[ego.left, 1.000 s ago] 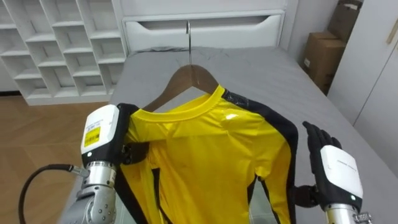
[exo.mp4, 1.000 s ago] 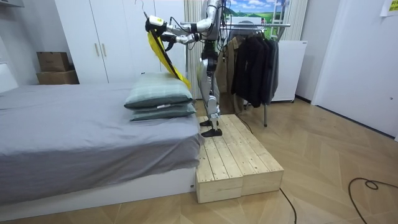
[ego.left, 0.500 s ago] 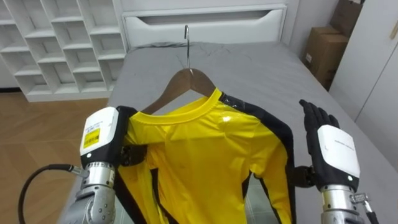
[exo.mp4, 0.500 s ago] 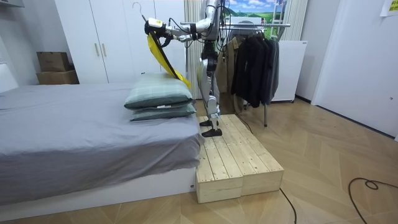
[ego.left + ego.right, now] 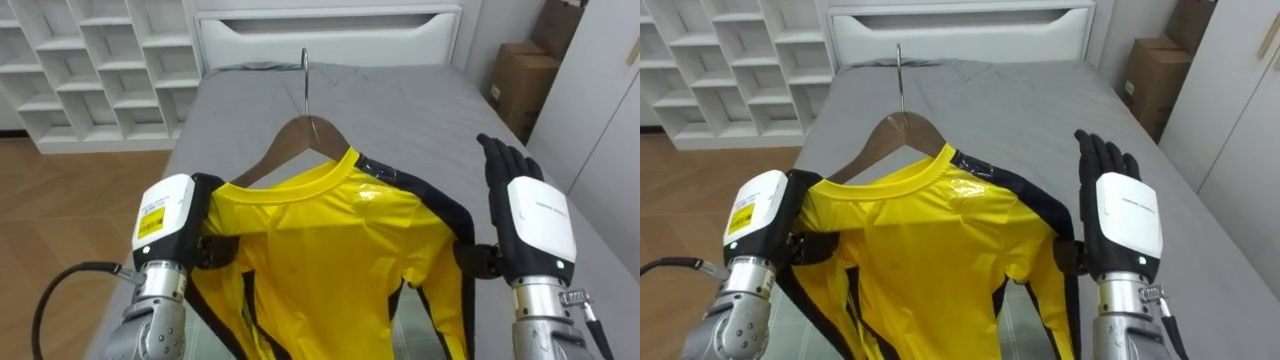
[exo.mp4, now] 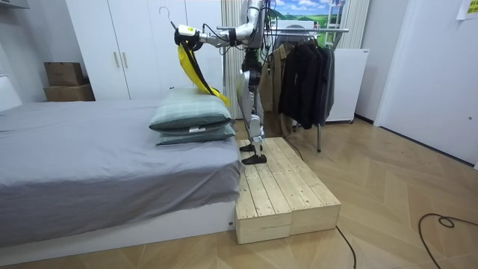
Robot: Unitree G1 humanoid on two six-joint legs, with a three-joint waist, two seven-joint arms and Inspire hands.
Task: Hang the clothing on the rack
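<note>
We are holding our right hand [image 5: 535, 225] flat, fingers straight, just beside the yellow shirt [image 5: 330, 250], which is hanging on a wooden hanger [image 5: 300, 135] over the grey bed [image 5: 420, 110]. Our left hand [image 5: 165, 215] is sitting at the shirt's other shoulder, and it is gripping the fabric.

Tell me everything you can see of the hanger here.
Brown wooden hanger with a thin metal hook pointing up. Its neck, left arm and a short stretch of its right arm show; the rest sits inside the collar of the yellow shirt. It is up over the bed, the left robot hand gripping the shirt's shoulder at its end; the open right robot hand is beside the other shoulder.
</note>
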